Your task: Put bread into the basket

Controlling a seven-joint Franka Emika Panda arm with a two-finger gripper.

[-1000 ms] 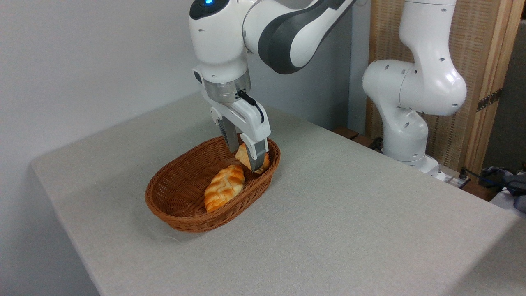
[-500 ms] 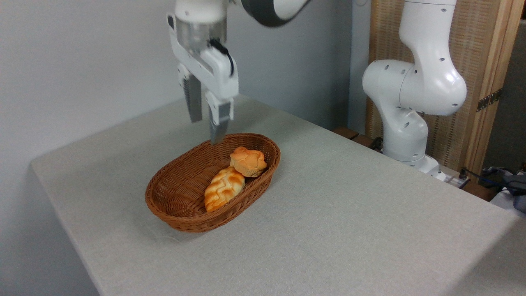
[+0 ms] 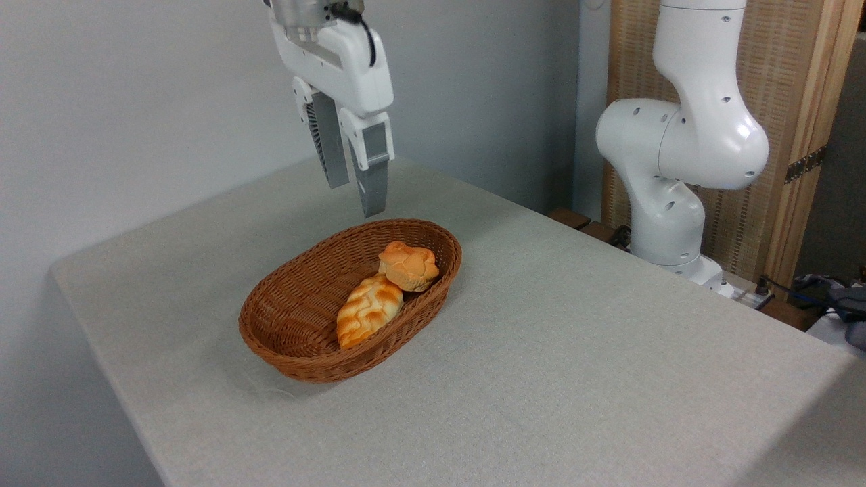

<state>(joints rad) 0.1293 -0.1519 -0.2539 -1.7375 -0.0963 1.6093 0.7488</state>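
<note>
The bread (image 3: pixel 408 265), a small round orange-golden bun, lies inside the right end of the oval brown wicker basket (image 3: pixel 284 338). It rests against an elongated braided loaf (image 3: pixel 369 309) in the basket's middle. My gripper (image 3: pixel 354 196) hangs well above the basket's far rim, up and to the left of the bun. Its two fingers are apart with nothing between them, so it is open.
The basket sits on a grey cloth-covered table (image 3: pixel 541 379) whose left and front edges drop off. The arm's white base (image 3: pixel 676 169) stands at the table's far right, in front of a wooden screen. A grey wall runs behind the table.
A second ago my fingers were down in the basket around the bun. They let it go, and the gripper rose up and to the left. The bun now lies free in the basket.
</note>
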